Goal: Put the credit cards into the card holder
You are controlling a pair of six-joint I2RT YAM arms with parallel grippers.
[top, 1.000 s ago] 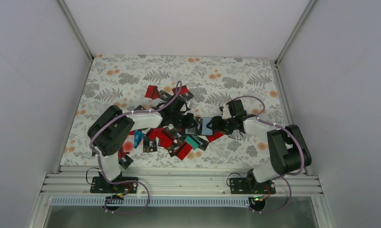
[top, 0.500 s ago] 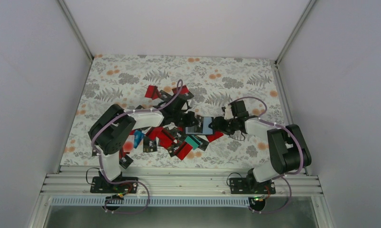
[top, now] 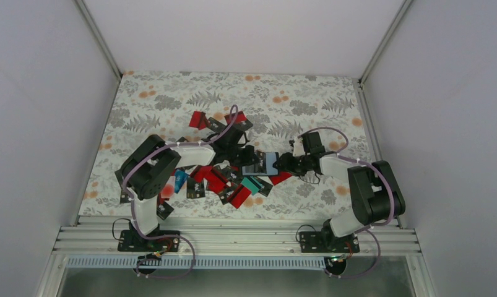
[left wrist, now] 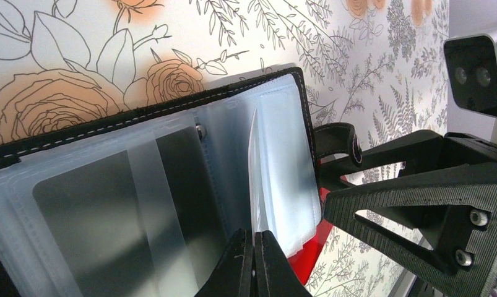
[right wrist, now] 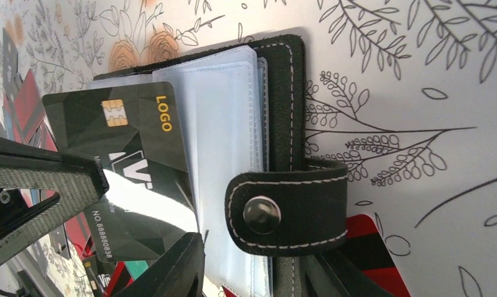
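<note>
The card holder (top: 265,163) lies open on the floral mat, its clear sleeves (right wrist: 218,142) facing up and its snap strap (right wrist: 289,210) folded over the edge. My left gripper (left wrist: 256,240) is shut on a black credit card, seen edge-on in the left wrist view (left wrist: 252,167). In the right wrist view the card (right wrist: 125,161) shows a gold chip and "LOGO", and its long edge lies against the sleeves. My right gripper (right wrist: 258,272) is open, with its fingers either side of the holder's strap edge. Several red, black and teal credit cards (top: 224,182) lie heaped left of the holder.
A red card (right wrist: 363,244) lies partly under the holder by my right fingers. More cards (top: 205,120) lie farther back on the mat (top: 307,93). White walls close in the sides, and a metal rail (top: 246,238) runs along the near edge.
My left gripper has moved a little to the right with the black card, closer over the holder's sleeves. My right gripper has shifted slightly right at the holder's edge.
</note>
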